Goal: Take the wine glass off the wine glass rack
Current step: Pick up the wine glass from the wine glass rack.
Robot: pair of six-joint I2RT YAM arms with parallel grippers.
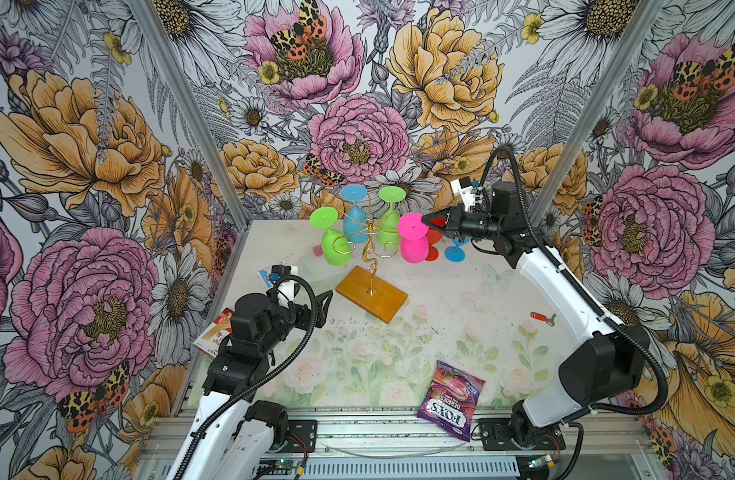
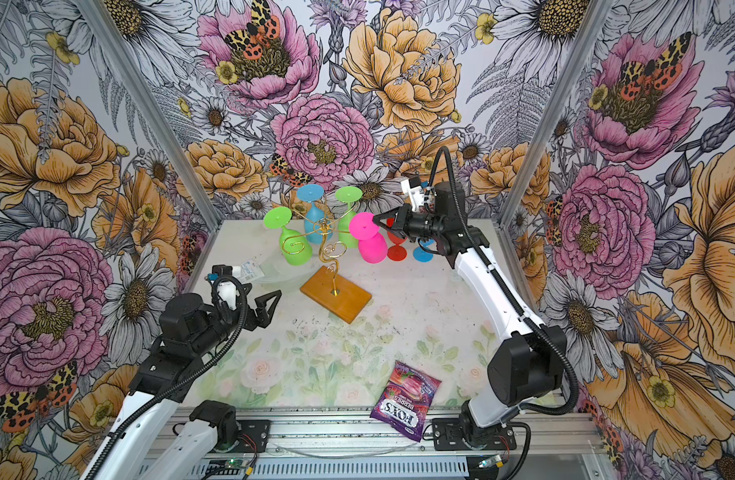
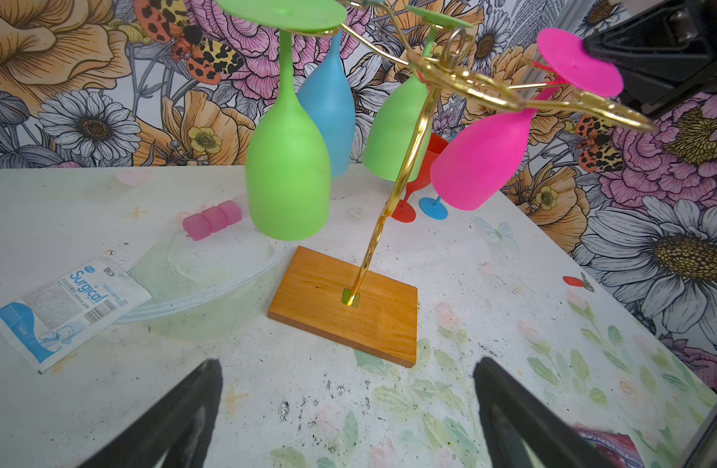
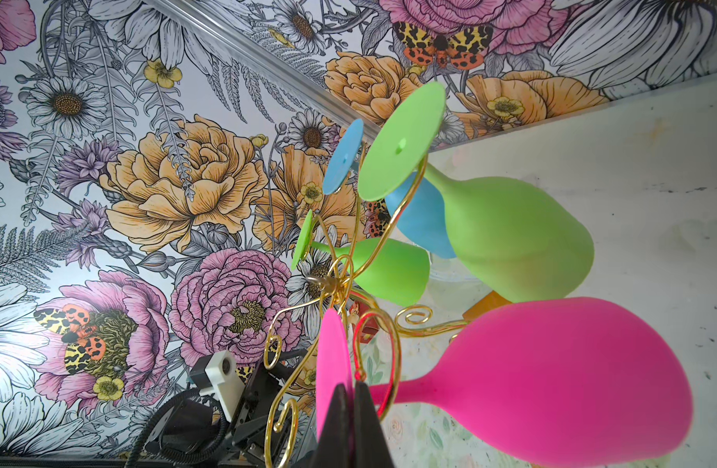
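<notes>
The pink glass (image 1: pixel 413 245) hangs bowl-down and slanted from the arm of the rack (image 3: pixel 419 133) that points at the table's (image 1: pixel 461 299) right edge. Its foot sits above the gold wire, so it probably has to slide out along the arm.

The right gripper (image 4: pixel 351 391) is clamped on the rim of that foot (the one thin, flat part narrow jaws can pinch). It reaches in from the right edge, so a pull would run outward.

The left gripper (image 3: pixel 348 364) waits near the left edge, jaws wide apart and empty, facing the base (image 3: pixel 344 316). It is likely placed to steady the rack, which stands toward the far edge loaded with two green glasses (image 1: pixel 334 249) and a blue one (image 1: pixel 354 226).
</notes>
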